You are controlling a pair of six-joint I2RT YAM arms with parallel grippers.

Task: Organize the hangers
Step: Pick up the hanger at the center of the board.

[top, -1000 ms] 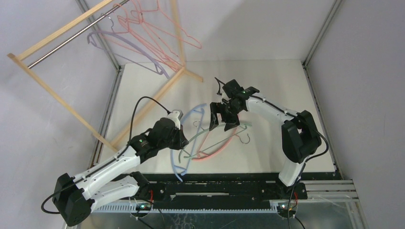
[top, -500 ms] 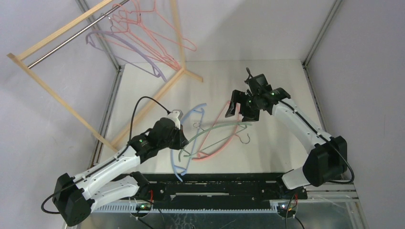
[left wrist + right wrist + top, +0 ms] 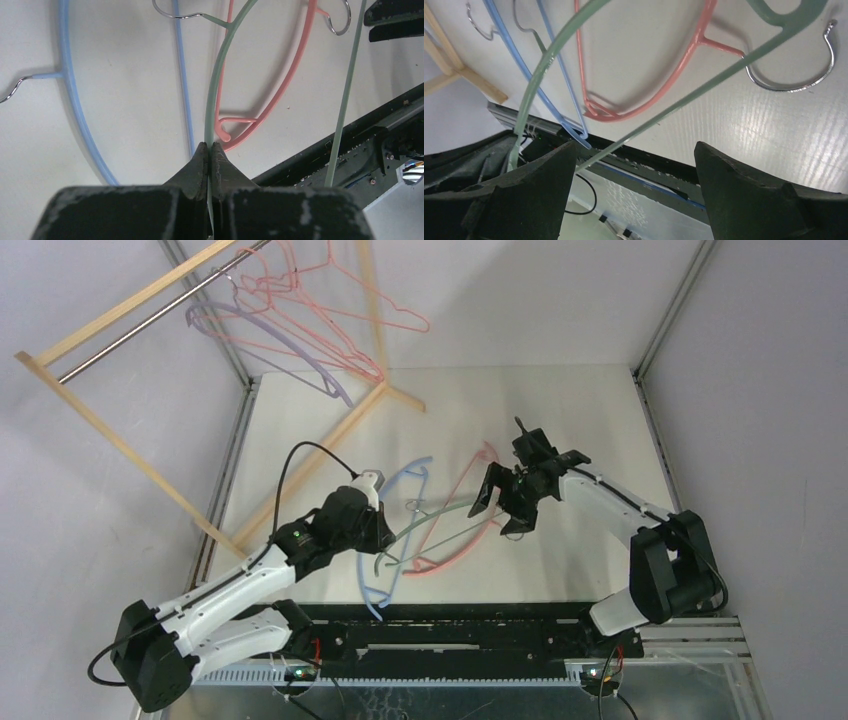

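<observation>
Three hangers lie crossed mid-table: a green hanger [image 3: 445,512], a blue hanger [image 3: 405,485] and a pink hanger [image 3: 462,490]. My left gripper [image 3: 386,533] is shut on the green hanger's curved arm [image 3: 215,90], the thin plastic pinched between the fingertips [image 3: 209,148]. My right gripper [image 3: 503,508] hangs open over the green hanger's right end; its straight bar [image 3: 704,87] runs under the wide jaws [image 3: 635,150], close by the left finger. A metal hook [image 3: 794,85] rests on the table. A lilac hanger [image 3: 290,352] and pink-red wire hangers [image 3: 335,310] hang on the rack's rod.
The light wooden rack frame [image 3: 110,418] with its metal rod [image 3: 150,325] leans at the back left, one foot [image 3: 400,398] on the table. Grey walls close in the left, back and right sides. A black rail [image 3: 470,625] runs along the near edge.
My right gripper swung right, then came back down toward the green hanger's right end, jaws still wide. The hangers on the rod are swaying. The left arm has held still.
</observation>
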